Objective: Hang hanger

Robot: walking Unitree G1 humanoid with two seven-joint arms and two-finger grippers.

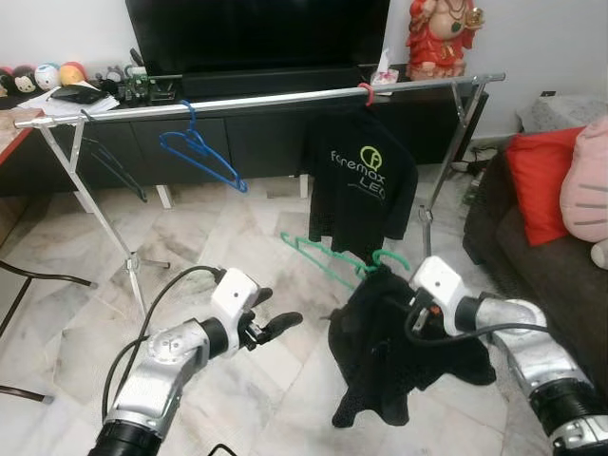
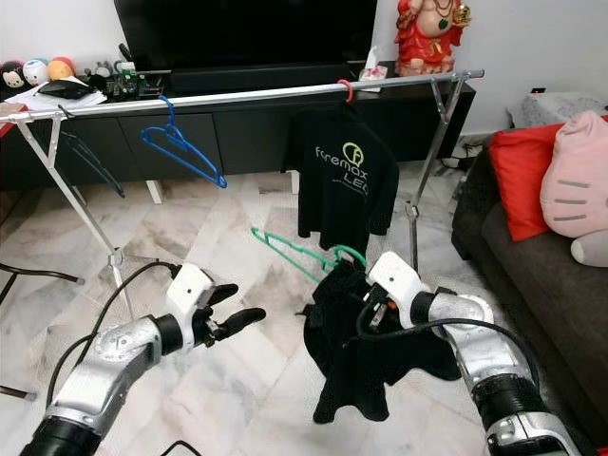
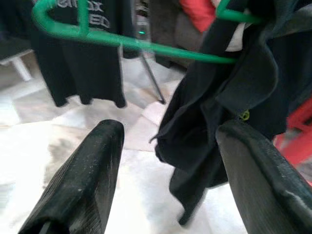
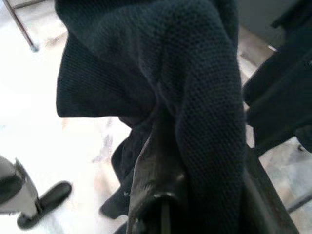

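Hidden, cropped and blurred parts around the dark knitted garment

The right pincer [image 1: 404,302] is buried in the dark knitted garment [image 1: 380,351], so its fingers cannot be read; the same cloth covers one end of the green plastic hanger [image 1: 328,258]. Behind the garment, the small print under the logo on the black printed T-shirt [image 1: 359,180] is too fine to read. The red cushion [image 1: 543,185] beside it is cropped.

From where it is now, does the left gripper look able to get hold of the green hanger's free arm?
Probably yes: the left gripper is open, facing the green hanger, with nothing between. The right gripper carries its far end, draped in the dark garment.
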